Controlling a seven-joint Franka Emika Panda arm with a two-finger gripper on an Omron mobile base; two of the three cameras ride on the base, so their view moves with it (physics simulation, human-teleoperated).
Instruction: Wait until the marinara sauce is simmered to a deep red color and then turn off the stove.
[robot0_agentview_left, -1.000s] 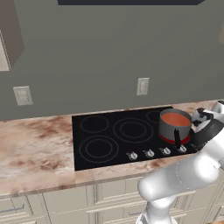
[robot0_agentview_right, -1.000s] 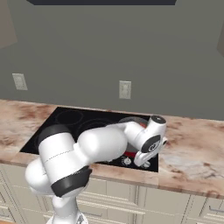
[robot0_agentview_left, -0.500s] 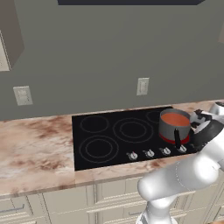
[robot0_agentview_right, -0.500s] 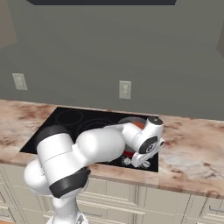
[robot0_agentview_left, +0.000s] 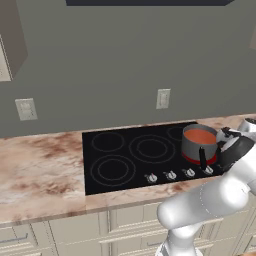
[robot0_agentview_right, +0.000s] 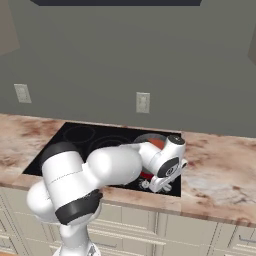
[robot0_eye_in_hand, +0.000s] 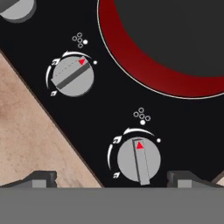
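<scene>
Two base cameras show a pink-brown marbled stone countertop (robot0_agentview_left: 40, 170) carrying the wide flat black glass stove (robot0_agentview_left: 140, 155) with thin grey burner rings, set against a grey wall with a pale wall outlet (robot0_agentview_left: 163, 98) above it. White robot arm (robot0_agentview_left: 210, 200) reaches over the stove's front right corner. Grey metal saucepan (robot0_agentview_left: 199, 145) with a black handle sits on the right front burner; smooth orange-red marinara sauce (robot0_agentview_left: 201, 136) fills it with a flat round surface. Glowing red burner ring (robot0_eye_in_hand: 144, 65) shows around the pan's dark base in the hand view. Row of small silver knobs (robot0_agentview_left: 170, 175) runs along the stove's front edge. In the hand view one round silver knob (robot0_eye_in_hand: 139, 161) sits just above the gripper (robot0_eye_in_hand: 111, 179), its red marker pointing up; a second silver knob (robot0_eye_in_hand: 72, 79) lies further off, marker toward its upper right. Gripper hangs low over the front edge, jaws spread wide apart, holding nothing; fingertips (robot0_eye_in_hand: 41, 178) flank the nearer knob, probably not touching it, hard to tell.
</scene>
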